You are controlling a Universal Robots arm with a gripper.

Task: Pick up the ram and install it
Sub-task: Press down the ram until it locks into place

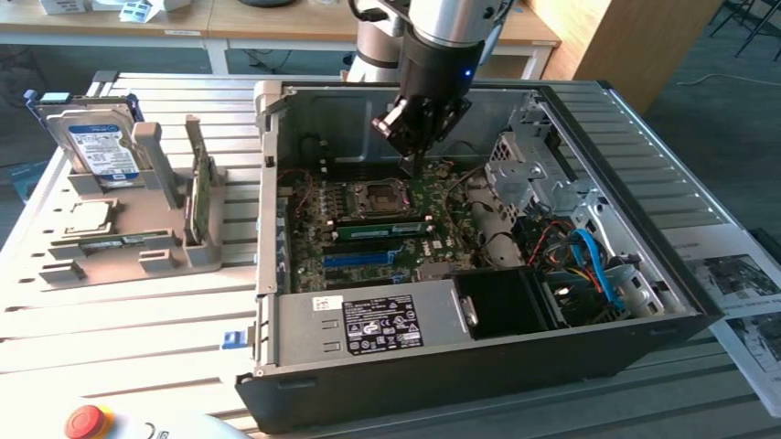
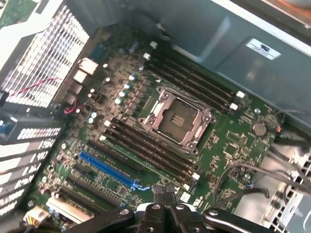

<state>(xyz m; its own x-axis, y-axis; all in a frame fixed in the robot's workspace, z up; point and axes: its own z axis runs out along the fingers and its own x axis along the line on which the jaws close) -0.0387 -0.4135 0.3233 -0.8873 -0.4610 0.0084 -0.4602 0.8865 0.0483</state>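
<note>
Red button [image 1: 86, 422] sits nearest on the table [image 1: 123, 338]. Farther back, a white-lettered black label [image 1: 382, 325] marks the computer case [image 1: 488, 366], writing unreadable. Green ram [image 1: 380, 225] lies seated beside the processor socket [image 1: 372, 197]; claw [image 1: 409, 151] pressed together above, holding nothing.

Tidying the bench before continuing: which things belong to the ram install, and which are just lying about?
Job: ram, memory slots, end effector.
Lying about: hard drive, papers, red button.
</note>
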